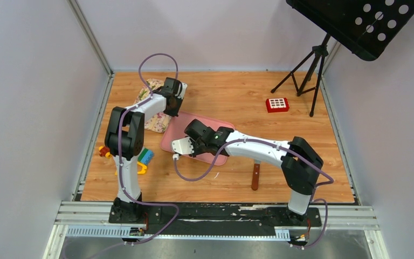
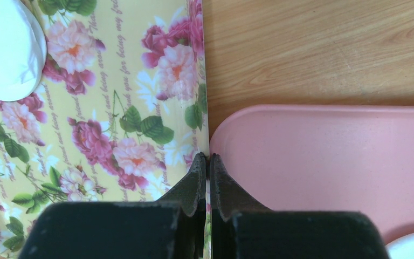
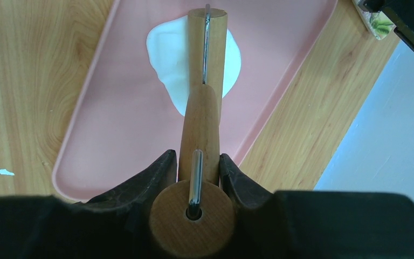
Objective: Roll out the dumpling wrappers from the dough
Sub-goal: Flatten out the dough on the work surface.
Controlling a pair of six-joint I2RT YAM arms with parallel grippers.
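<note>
Grips the wooden handle of the rolling pin (image 3: pixel 202 121) in the right claw (image 3: pixel 198 162), fingers narrow on either side, barrel lying on the dough (image 3: pixel 167 59), an uneven white sheet on the pink tray (image 3: pixel 113 124). Shows the left claw (image 2: pixel 208 162) pinched shut on the tray's edge beside a flowered mat (image 2: pixel 113 108) bearing one round wrapper (image 2: pixel 5 48). Looks soft, light, probably sticky and easily torn; better pressed through the pin than pinched. Beyond: smooth wooden desk (image 2: pixel 312 48), grey walls close around.

The wooden roller (image 3: pixel 216 43) hides the dough (image 3: pixel 164 54)'s middle, and the left wrist view's edge cuts off a dumpling wrapper (image 2: pixel 5 48).
</note>
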